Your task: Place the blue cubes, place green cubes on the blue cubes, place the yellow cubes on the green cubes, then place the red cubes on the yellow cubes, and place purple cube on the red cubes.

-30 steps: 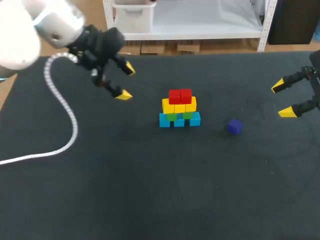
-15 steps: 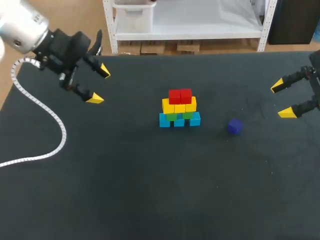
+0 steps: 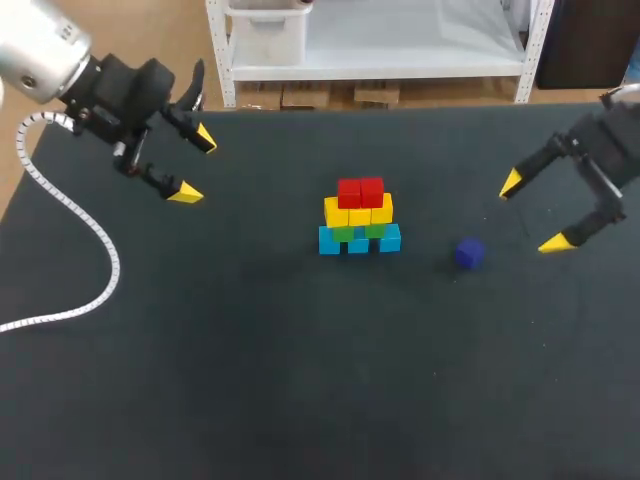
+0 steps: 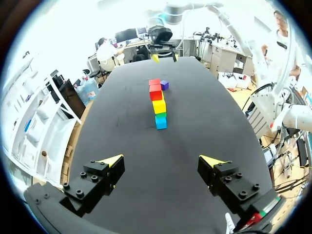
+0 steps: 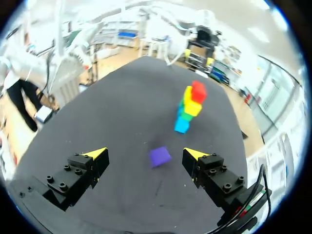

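Pincers stand released: right pincer [image 3: 533, 213] near skewed purple cube [image 3: 469, 253], left pincer [image 3: 194, 165] distant.

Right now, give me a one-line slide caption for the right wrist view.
Open right gripper poised over the table, the purple cube just ahead of its fingers and the red-topped cube stack beyond.

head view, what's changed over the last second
The left gripper pulled back from beside the stack toward the far left, then all but stopped. In the last half second, the right gripper swung in toward the purple cube. Both are open and empty, and nothing was grasped or let go. The stack and the purple cube stayed put.
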Available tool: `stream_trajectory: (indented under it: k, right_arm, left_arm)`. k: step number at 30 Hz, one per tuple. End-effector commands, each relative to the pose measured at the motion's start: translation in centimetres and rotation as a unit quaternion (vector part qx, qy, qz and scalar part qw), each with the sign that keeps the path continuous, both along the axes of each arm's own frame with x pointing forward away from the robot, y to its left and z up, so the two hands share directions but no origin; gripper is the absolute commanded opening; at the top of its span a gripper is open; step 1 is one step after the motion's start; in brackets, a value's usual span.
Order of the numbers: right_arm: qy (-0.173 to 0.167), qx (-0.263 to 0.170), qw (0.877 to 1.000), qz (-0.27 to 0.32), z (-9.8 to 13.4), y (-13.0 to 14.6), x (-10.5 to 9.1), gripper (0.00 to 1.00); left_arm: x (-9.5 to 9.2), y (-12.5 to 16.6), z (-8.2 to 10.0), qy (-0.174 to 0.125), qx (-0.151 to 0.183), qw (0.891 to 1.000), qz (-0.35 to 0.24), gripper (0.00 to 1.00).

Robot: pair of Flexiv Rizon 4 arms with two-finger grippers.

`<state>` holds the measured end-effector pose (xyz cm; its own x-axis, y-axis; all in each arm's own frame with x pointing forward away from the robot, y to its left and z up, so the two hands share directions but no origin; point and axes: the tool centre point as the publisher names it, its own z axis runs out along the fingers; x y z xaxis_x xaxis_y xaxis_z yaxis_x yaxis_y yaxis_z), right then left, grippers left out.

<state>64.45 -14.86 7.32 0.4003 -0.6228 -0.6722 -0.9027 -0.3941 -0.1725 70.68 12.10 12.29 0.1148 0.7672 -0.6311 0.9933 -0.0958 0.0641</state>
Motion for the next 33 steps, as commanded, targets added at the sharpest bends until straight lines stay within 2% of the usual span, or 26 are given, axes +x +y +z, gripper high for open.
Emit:
stream_trajectory:
  k: [1,7,15,22,31,33]
  right_arm:
    - [-0.046,-0.057,0.971,0.227,-1.8,1.2,1.0,1.00]
    - [-0.061,-0.050,0.962,0.261,-3.7,3.1,1.1,1.00]
    - [-0.063,-0.062,0.959,0.268,-5.2,4.3,1.8,1.00]
    - [-0.054,-0.086,0.968,0.232,-6.6,4.4,2.8,1.00]
    - [-0.045,-0.095,0.975,0.194,-7.9,4.3,2.9,1.00]
    - [-0.045,-0.096,0.976,0.189,-8.0,4.3,2.9,0.92]
  left_arm:
    - [0.2,0.0,0.0,0.001,0.001,1.000,-0.001,1.00]
    - [0.2,0.0,0.0,0.001,0.001,1.000,-0.001,1.00]
    - [0.2,0.0,0.0,0.001,0.001,1.000,-0.001,1.00]
    - [0.2,0.0,0.0,0.001,0.001,1.000,-0.001,1.00]
    - [0.2,0.0,0.0,0.001,0.001,1.000,-0.001,1.00]
    - [0.2,0.0,0.0,0.001,0.001,1.000,-0.001,1.00]
